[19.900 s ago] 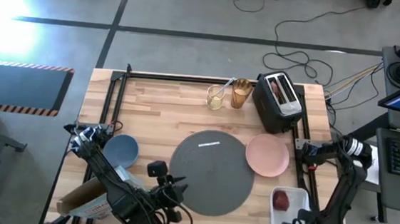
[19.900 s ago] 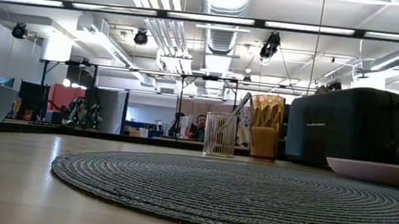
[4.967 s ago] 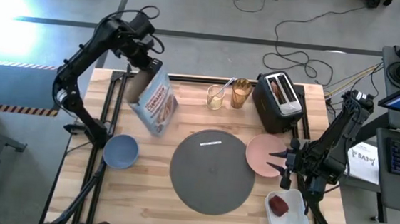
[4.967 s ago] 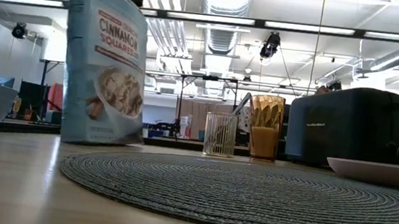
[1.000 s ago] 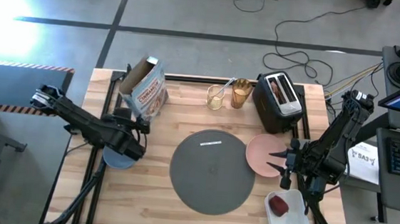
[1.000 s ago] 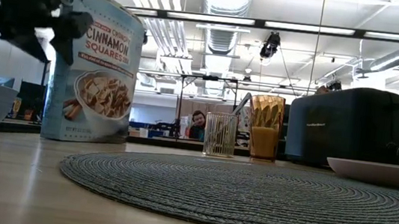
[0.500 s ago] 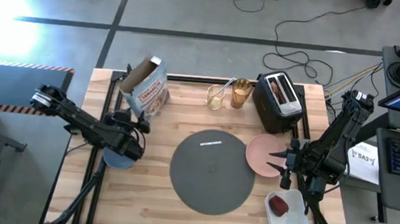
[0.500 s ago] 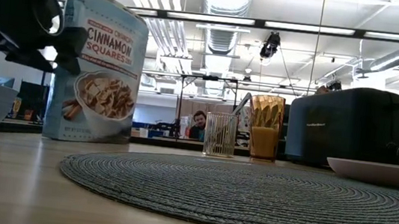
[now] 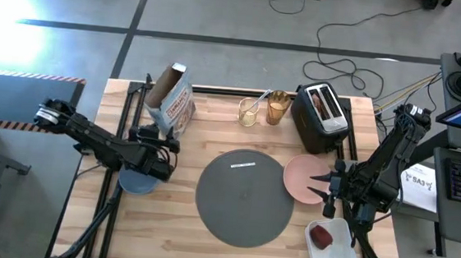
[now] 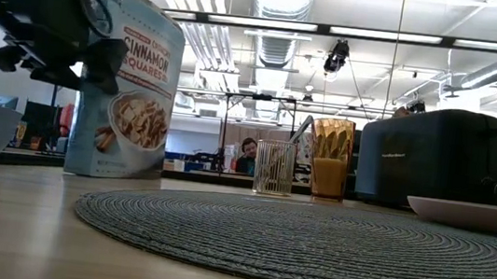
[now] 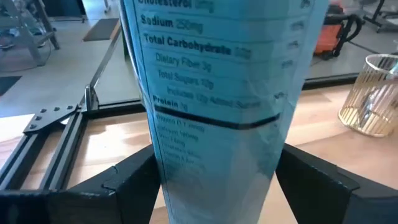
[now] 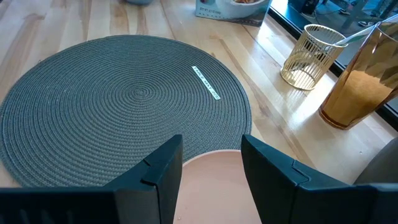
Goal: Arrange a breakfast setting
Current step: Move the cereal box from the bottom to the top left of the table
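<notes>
A blue cereal box (image 9: 172, 101) stands upright on its base at the table's far left. My left gripper (image 9: 164, 140) is open, and the box's narrow side (image 11: 217, 124) fills the gap between its fingers. The blue bowl (image 9: 132, 181) sits on the wood, partly under that arm. My right gripper (image 9: 318, 188) hangs open over the right rim of the pink plate (image 9: 303, 176), which lies beside the dark-grey mat (image 9: 244, 198). At the far edge stand the amber tumbler (image 9: 277, 108) and a wire cup holding the spoon (image 9: 253, 106). My left gripper's fingers (image 11: 134, 180) lie level along the cereal box's two broad faces, about halfway up the box, coming from the table's near left. The box stands upright on the table. Whether the fingers touch its faces, I cannot tell.
A black toaster (image 9: 322, 116) with a toast slice in a slot stands at the far right. A white tray (image 9: 335, 248) with the red apple (image 9: 323, 232) lies at the near right corner. Black rails run along the table's left and far edges.
My left gripper has sunk a little, moved toward the cereal box and turned. The box has moved from the table's near left to its far left and stands upright there, so that the low view now shows its front.
</notes>
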Action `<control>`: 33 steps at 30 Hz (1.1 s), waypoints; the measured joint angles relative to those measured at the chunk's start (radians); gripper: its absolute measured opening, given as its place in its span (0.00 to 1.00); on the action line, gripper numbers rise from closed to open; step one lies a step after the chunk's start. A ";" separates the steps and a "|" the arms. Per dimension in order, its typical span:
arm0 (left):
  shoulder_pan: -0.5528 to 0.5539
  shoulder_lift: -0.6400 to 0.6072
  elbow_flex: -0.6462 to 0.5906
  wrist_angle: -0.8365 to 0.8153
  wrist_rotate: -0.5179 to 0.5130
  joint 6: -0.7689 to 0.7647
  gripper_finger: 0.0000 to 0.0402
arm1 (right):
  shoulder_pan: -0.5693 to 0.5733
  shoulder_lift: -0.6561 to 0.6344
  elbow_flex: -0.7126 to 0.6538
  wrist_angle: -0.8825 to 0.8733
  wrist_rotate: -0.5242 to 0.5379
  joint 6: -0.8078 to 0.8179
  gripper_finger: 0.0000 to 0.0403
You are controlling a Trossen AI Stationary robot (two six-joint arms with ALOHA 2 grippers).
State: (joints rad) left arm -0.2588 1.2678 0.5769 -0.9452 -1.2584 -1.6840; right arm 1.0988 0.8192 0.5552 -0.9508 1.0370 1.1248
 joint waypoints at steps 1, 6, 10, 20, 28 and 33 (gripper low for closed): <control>0.011 0.000 -0.005 0.021 -0.006 0.016 0.68 | 0.000 0.000 0.000 0.000 0.000 0.000 0.38; 0.077 0.000 -0.030 0.095 -0.025 0.060 0.60 | 0.000 0.000 0.000 0.000 0.000 0.000 0.38; 0.103 0.000 -0.026 0.106 -0.025 0.061 0.51 | 0.000 0.000 0.000 0.000 0.000 0.000 0.39; 0.112 0.000 -0.005 0.111 -0.007 0.068 0.27 | 0.000 0.000 0.000 0.000 0.000 0.000 0.39; 0.175 0.000 -0.004 -0.017 0.002 -0.034 0.26 | 0.000 0.000 0.000 0.000 0.000 0.000 0.39; 0.201 0.000 -0.004 -0.148 0.020 -0.151 0.26 | 0.000 0.000 0.000 0.000 0.000 0.000 0.39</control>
State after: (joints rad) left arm -0.0577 1.2675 0.5728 -1.0929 -1.2380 -1.8352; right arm 1.0989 0.8192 0.5552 -0.9508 1.0370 1.1248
